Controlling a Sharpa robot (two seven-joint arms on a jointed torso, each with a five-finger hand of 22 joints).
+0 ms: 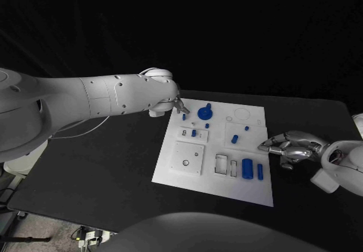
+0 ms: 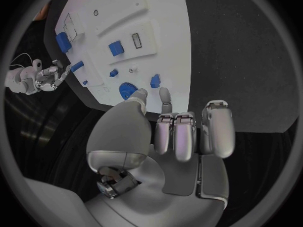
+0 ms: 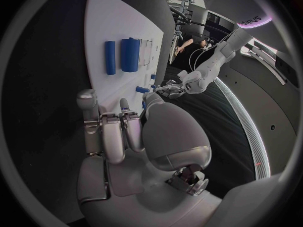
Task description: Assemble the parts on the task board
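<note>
Head view: white board (image 1: 189, 176) lies mid-surface, carrying blue parts in rows, presumably laid out for pick-up: a gear-like round part (image 1: 205, 112) at the far edge, small pegs (image 1: 234, 139) mid-board, two cylinders (image 1: 252, 169) at the near right. Left hand (image 1: 180, 106) hangs at the board's far left corner, just beside the round part, probably positioned to take the small blue piece there; it holds nothing. Right hand (image 1: 291, 148) waits off the board's right edge, near the cylinders, fingers curled, apparently empty. Left wrist view: left hand (image 2: 180, 131) has fingers apart, fingertips (image 2: 165, 95) near the round part (image 2: 128, 90) and a small blue piece (image 2: 154, 80), touching neither. Right wrist view: right hand (image 3: 136, 136) is loosely curled on nothing, fingers toward the board edge; cylinders (image 3: 123, 55) lie well apart from it.
</note>
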